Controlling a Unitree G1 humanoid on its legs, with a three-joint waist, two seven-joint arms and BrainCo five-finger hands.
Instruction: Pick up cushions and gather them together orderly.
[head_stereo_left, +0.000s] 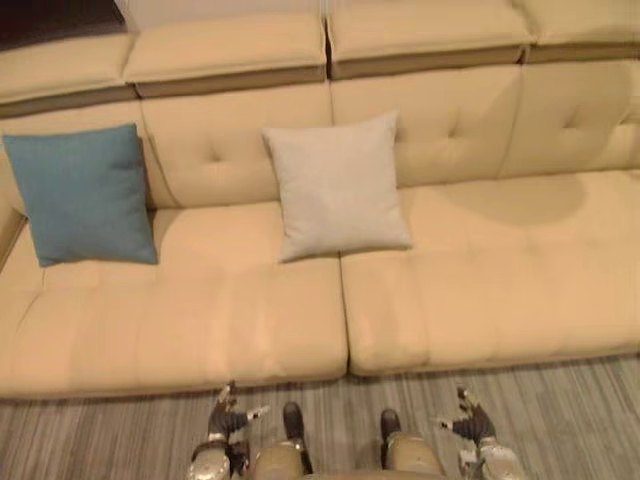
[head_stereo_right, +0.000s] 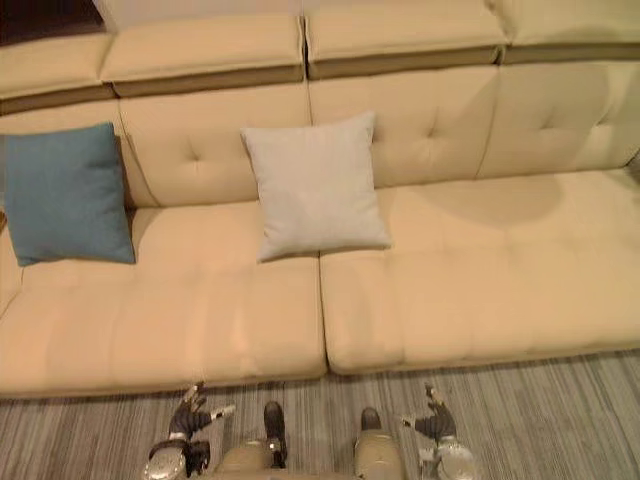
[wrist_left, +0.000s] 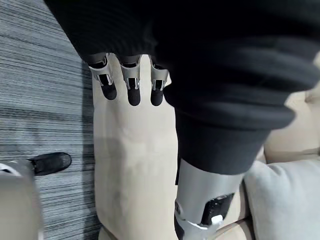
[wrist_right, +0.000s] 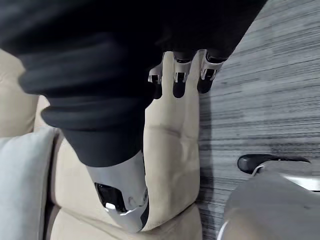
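Blue square fabric cushion (head_stereo_left: 82, 195) — leaning on backrest at left end of beige tufted sofa (head_stereo_left: 500, 270). Pale grey square fabric cushion (head_stereo_left: 338, 187) — leaning at sofa middle, well apart from blue one. Note your left hand (head_stereo_left: 226, 418) and right hand (head_stereo_left: 468, 424): both low over striped grey carpet (head_stereo_left: 570, 410) before sofa, fingers relaxed, grasping nothing.

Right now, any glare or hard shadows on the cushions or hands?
Left eye view: blue cushion and grey cushion evenly lit, no glare; narrow shadow on the sofa along the blue one's right edge. Right wrist view: bright glint on the thumb of the right hand.
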